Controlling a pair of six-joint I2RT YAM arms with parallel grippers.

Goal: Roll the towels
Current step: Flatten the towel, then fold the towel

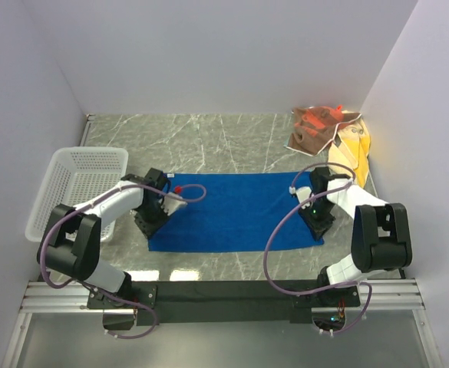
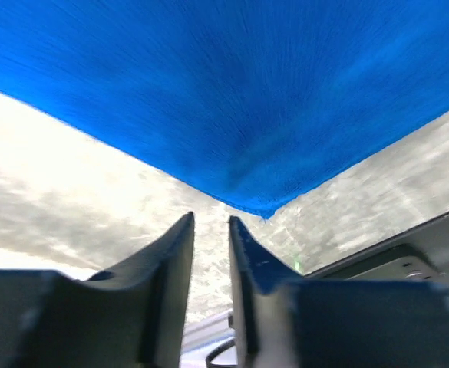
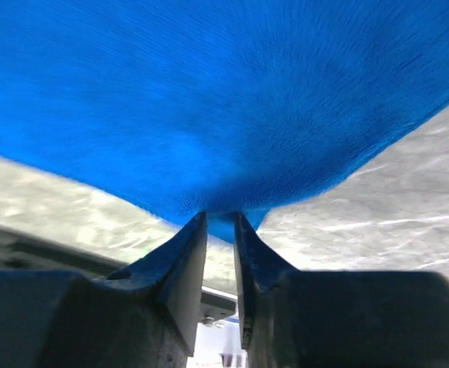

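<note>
Left wrist: my left gripper (image 2: 210,224) jaws narrowly apart, blue towel (image 2: 232,92) corner just beyond, ungripped | right wrist: right gripper (image 3: 220,224) tips at its other near corner, I can't tell if pinching | top external only: towel flat between arms, patterned towel (image 1: 316,129) and yellow towel (image 1: 355,147) far right.

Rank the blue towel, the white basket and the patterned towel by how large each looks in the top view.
1. blue towel, spread flat
2. white basket
3. patterned towel, crumpled and farthest from the camera, so it may look smaller than it is
</note>
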